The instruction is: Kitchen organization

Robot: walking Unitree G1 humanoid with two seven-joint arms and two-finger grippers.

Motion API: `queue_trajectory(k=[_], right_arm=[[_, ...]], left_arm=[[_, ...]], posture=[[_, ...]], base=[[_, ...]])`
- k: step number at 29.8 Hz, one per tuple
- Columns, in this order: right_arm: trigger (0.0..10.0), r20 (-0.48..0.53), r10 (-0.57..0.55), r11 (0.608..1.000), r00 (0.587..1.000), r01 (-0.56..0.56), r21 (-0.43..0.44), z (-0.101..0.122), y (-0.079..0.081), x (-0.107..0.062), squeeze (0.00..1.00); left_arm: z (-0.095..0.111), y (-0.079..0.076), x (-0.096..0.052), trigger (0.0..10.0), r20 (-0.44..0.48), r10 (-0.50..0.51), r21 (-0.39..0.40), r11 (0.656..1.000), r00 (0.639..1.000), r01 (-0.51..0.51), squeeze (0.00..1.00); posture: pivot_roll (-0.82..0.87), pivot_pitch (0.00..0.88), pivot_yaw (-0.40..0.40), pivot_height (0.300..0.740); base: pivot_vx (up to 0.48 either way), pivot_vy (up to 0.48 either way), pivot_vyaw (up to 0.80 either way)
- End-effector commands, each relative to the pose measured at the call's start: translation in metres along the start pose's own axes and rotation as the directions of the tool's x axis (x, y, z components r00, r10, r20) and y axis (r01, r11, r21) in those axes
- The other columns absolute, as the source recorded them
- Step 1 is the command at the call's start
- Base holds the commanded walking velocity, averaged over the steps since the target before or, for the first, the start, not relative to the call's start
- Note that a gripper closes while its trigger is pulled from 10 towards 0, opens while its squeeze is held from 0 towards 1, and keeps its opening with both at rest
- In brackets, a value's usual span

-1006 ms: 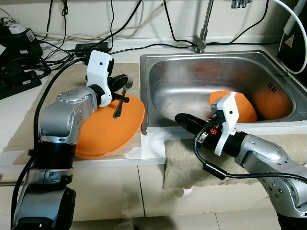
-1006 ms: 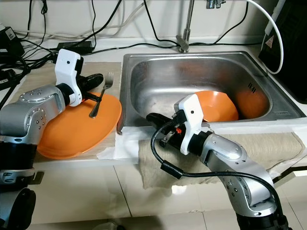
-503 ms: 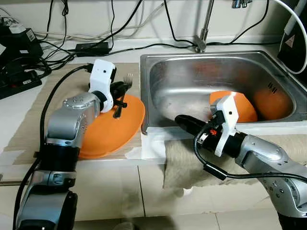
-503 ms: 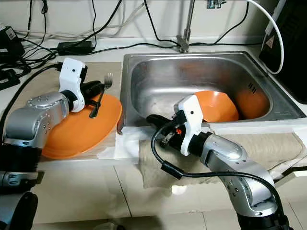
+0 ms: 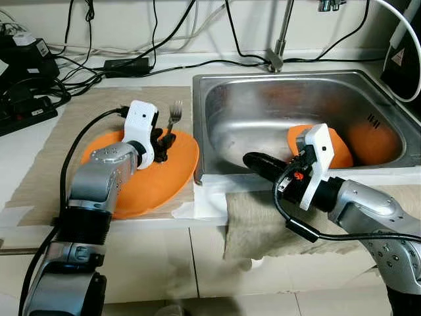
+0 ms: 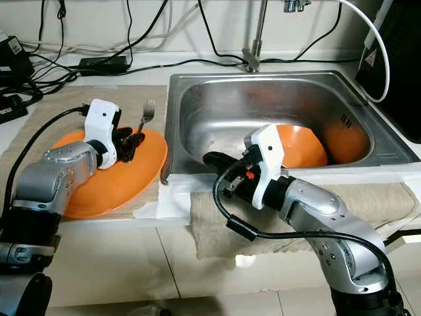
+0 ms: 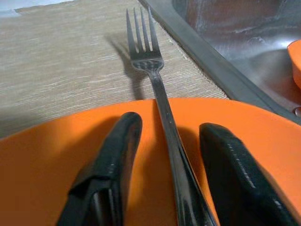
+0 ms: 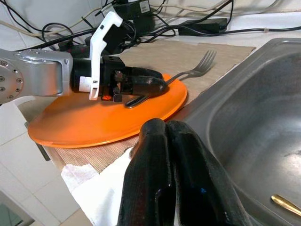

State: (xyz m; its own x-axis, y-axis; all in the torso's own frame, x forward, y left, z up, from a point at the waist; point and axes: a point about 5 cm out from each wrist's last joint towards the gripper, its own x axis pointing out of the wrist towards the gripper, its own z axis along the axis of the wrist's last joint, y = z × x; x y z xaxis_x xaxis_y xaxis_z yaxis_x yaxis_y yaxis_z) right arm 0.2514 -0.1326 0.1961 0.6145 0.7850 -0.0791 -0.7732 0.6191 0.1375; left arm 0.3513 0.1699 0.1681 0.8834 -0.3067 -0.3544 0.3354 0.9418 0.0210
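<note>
Left eye view: the left hand [image 5: 162,141] is lowered onto the orange plate [image 5: 151,181] beside the sink [image 5: 217,92].
Left wrist view: fingers [image 7: 113,165] are spread around the fork [image 7: 157,89], tines past the rim.
Right wrist view: the right hand [image 8: 171,136] is closed, empty, at the sink edge.

left gripper [image 7: 169,141] lowered around fork [image 7: 153,80] on plate [image 5: 164,174]

Shiny metal fork [image 7: 155,80], smooth plate [image 7: 56,155] probably plastic, woven mat [image 7: 61,61].
</note>
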Motion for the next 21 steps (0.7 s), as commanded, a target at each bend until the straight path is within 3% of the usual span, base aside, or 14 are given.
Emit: queue_trajectory(k=[1,13,21], right_arm=[[10.0,0.015,0.027,1.0,1.0,-0.027,-0.014,0.008,0.003,0.0,0.0],[10.0,-0.115,0.023,0.995,0.993,-0.034,-0.091,0.004,-0.02,-0.015,0.0],[10.0,-0.113,0.058,0.992,0.992,-0.069,-0.103,0.008,-0.019,-0.011,0.0]], left_arm=[[0.0,0.001,0.0,10.0,-0.013,0.008,0.002,1.0,1.0,-0.008,1.0],[-0.004,0.004,0.002,10.0,-0.034,0.019,0.004,1.0,0.999,-0.019,1.0],[-0.006,0.002,0.002,10.0,-0.052,0.002,-0.008,1.0,0.999,-0.002,1.0]], posture=[[0.01,0.004,0.028,0.74],[0.01,0.006,0.029,0.74],[0.02,0.008,0.025,0.74]], base=[[0.0,0.0,0.0],[0.0,0.0,0.0],[0.0,0.0,0.0]])
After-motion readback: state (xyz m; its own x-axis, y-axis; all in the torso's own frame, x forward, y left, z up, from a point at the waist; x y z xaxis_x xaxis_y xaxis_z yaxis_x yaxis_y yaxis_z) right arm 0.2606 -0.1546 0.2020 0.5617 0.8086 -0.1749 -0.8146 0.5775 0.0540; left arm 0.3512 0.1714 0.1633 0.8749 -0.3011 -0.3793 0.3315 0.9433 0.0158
